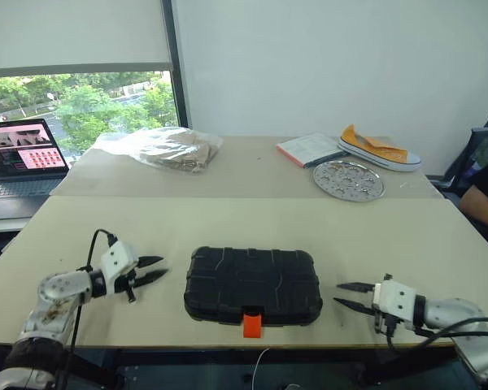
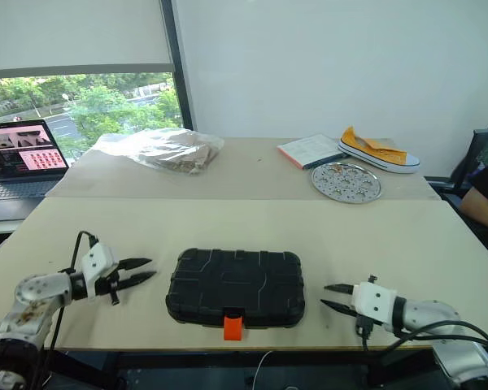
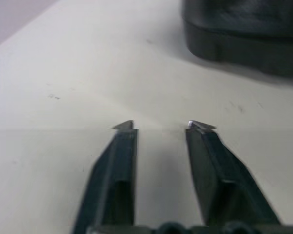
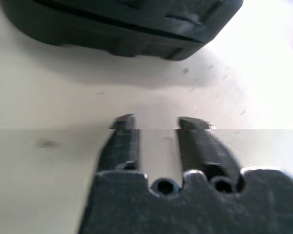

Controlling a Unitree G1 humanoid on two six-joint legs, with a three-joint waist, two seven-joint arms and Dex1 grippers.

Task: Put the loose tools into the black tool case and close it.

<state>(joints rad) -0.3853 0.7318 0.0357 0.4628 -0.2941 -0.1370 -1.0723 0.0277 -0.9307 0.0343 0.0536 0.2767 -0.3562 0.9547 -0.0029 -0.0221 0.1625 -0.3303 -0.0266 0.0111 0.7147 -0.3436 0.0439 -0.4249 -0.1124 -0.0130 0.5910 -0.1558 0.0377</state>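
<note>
The black tool case (image 1: 253,284) lies shut near the table's front edge, its orange latch (image 1: 252,323) facing me. The loose tools are out of view. My left gripper (image 1: 156,269) hovers just left of the case, pointing at its left end, fingers open with nothing between them. In the left wrist view the fingertips (image 3: 127,126) stand apart over bare table, the case (image 3: 244,44) beyond them. My right gripper (image 1: 338,293) sits just right of the case, pointing at its right end, open and empty. The right wrist view has the case's (image 4: 122,24) corner ahead of the fingers (image 4: 124,122).
On the far table lie a crumpled plastic bag (image 1: 167,148), a notebook (image 1: 309,149), a perforated metal plate (image 1: 349,179) and a yellow shoe (image 1: 378,148). An open laptop (image 1: 20,162) stands at the far left. A person's arm (image 1: 484,195) shows at the right edge.
</note>
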